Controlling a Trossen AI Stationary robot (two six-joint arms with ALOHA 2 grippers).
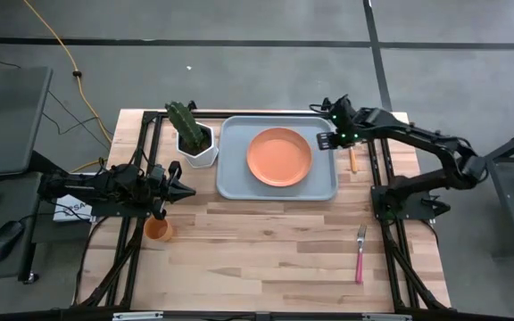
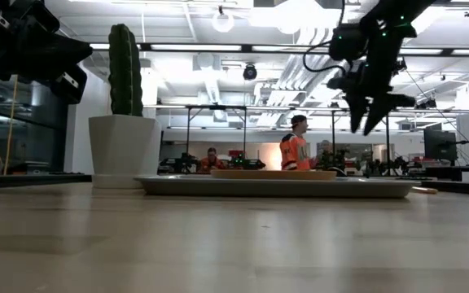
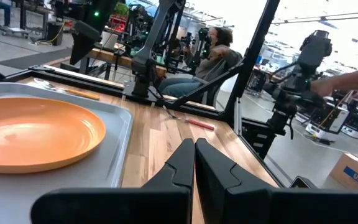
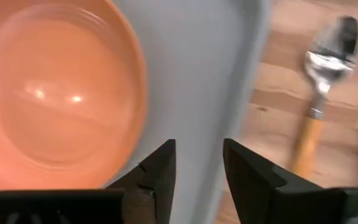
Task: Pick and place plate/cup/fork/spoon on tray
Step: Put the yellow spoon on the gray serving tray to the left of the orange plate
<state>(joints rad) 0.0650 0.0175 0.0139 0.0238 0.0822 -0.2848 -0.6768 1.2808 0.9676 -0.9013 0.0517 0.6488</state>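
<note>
Could knock the spoon [image 4: 321,106] by the tray's right edge, with right tool [image 4: 197,163] spread above tray [image 4: 210,74] rim.

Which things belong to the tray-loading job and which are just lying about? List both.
Job: tray, plate already on it, cup by the left arm, spoon beside the tray, fork near the front edge.
Lying about: potted cactus, yellow cable.

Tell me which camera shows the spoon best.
The right wrist view: the spoon shows large on the right of the frame, lying on wood beside the tray. The high view shows only its handle; the left wrist view shows it small and far; the low view barely.
</note>
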